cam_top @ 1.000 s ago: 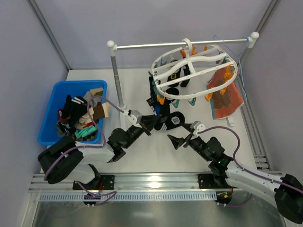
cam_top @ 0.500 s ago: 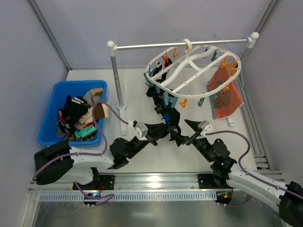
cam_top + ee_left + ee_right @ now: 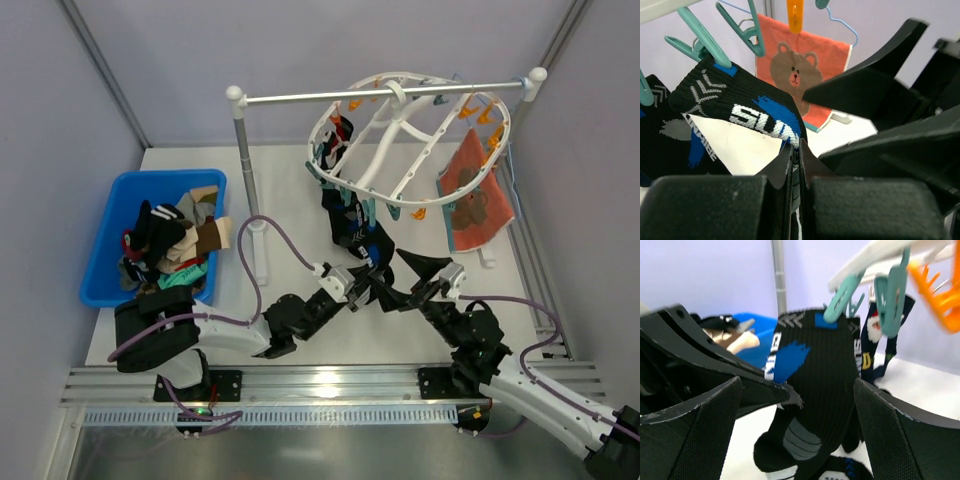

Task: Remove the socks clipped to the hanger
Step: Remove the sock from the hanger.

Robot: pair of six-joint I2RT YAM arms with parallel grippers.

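left gripper (image 3: 795,167) closed, pinching lower edge of black sock (image 3: 740,112), likely to tug it free | right gripper (image 3: 797,405) wide open alongside, holding nothing | sock hangs mid-counter from teal clip (image 3: 705,37) on tilted hanger (image 3: 400,203) | neighbouring socks (image 3: 880,340) crowd that clip | bear cloth (image 3: 800,70) and rail (image 3: 380,95) at far edge

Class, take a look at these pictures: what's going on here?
The left gripper is shut on the edge of a black sock with blue and white markings. A teal clip holds that sock to the white hanger, which hangs tilted from the rail. The right gripper is open beside the same sock, holding nothing. Other socks are clipped on the hanger, and a blue bin at the left holds a pile of loose socks.
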